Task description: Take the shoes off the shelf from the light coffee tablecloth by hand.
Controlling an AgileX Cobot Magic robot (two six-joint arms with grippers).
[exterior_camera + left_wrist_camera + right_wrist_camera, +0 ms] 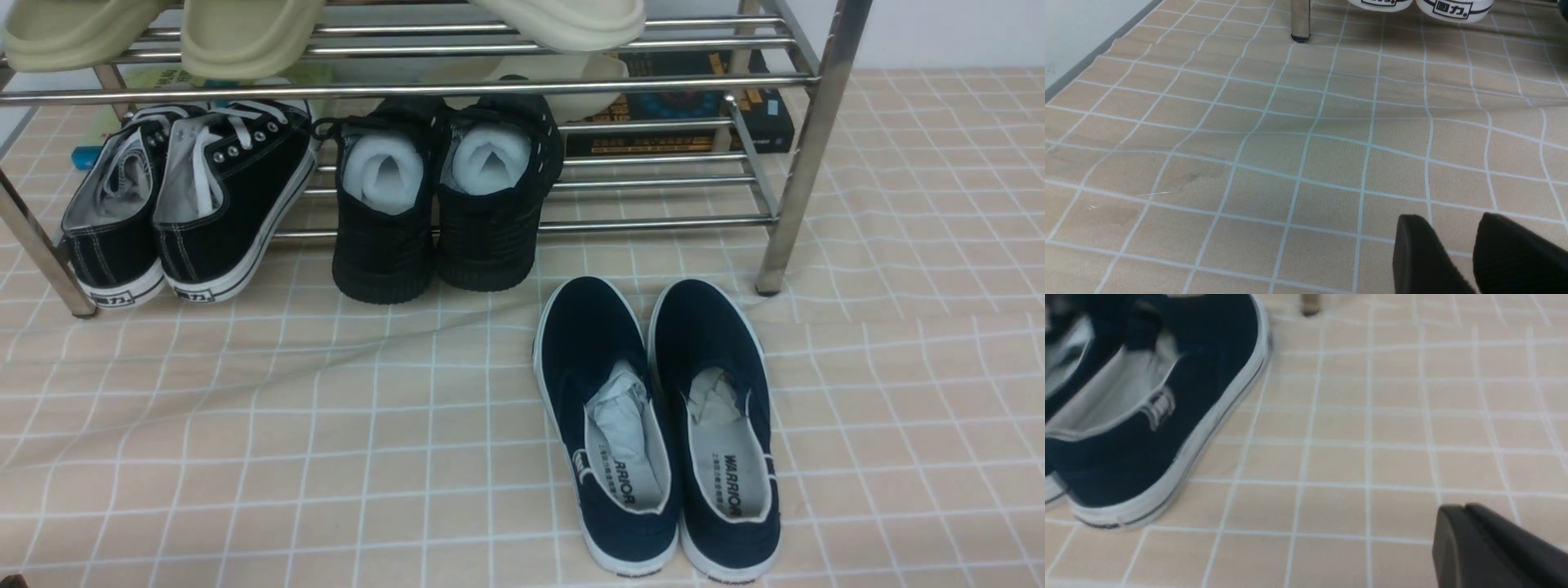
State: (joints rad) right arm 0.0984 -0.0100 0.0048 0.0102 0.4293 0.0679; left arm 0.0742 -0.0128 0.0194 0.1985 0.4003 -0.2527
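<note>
Sitting on tablecloth [245, 425] before shelf [804, 155]: shoes [657, 425]. Left claw [1457, 253] slightly parted, empty; right claw [1466, 539] closed, empty.

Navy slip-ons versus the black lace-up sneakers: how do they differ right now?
The navy slip-ons lie flat on the checked cloth in front of the rack; the black lace-up sneakers lean tilted on its lower bars. The slip-ons have no laces and hold crumpled paper; the sneakers have white laces. Both have white soles, heels toward the camera.
</note>
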